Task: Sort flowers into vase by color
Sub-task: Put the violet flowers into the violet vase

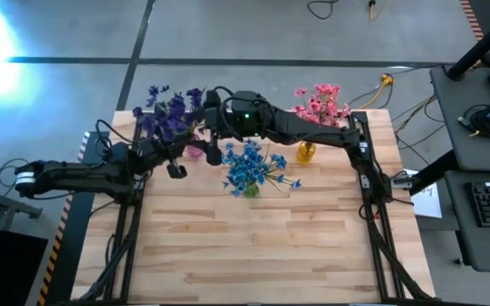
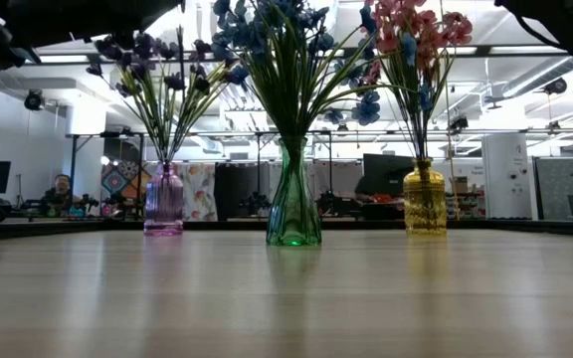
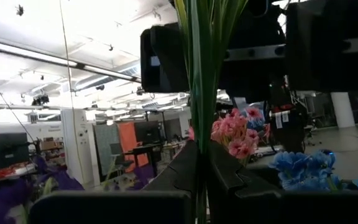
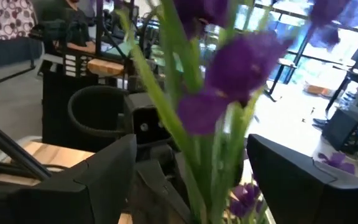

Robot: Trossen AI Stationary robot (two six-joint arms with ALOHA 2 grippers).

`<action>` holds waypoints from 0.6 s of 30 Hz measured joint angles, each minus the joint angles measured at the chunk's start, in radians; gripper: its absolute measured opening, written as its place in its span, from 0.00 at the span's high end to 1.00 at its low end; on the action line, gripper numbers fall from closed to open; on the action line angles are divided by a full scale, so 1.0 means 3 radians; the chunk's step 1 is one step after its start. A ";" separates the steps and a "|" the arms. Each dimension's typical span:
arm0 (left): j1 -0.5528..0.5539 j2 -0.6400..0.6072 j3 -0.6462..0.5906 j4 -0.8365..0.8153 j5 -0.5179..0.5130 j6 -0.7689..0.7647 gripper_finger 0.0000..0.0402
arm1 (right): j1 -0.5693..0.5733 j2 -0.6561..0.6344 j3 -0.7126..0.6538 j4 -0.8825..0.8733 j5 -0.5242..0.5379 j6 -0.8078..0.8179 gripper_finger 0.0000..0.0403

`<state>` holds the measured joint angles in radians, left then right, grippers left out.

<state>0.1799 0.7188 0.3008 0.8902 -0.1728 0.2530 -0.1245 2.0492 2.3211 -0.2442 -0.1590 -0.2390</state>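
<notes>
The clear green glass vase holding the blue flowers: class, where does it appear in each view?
High view: green glass vase mid-table, beneath its blue flowers.
Low view: centre.
Left wrist view: not visible; only blue blossoms.
Right wrist view: not in it.
Shared landmark: pink flowers.

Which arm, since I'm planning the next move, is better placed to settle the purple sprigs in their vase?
Right, probably. The left gripper is already shut on the green stems, so it can hand them over. The right gripper stands open around the purple flowers and grips nothing yet.
</notes>
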 joint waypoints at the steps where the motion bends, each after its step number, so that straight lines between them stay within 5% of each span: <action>1: 0.0000 0.0017 0.0000 -0.0001 0.0000 -0.0016 1.00 | 0.0002 0.0009 0.0000 0.0009 -0.0013 0.0000 0.26; 10: 0.0000 0.0156 0.0000 0.0138 0.0000 -0.0142 1.00 | 0.0005 0.0051 -0.0005 0.0028 -0.0118 0.0065 0.33; 18: 0.0000 0.0215 0.0000 0.0179 0.0000 -0.0150 1.00 | 0.0006 0.0033 -0.0005 0.0036 -0.0114 0.0108 0.56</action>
<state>0.1799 0.7832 0.3008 0.9439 -0.1726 0.2081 -0.1226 2.0590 2.3196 -0.2335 -0.1932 -0.2065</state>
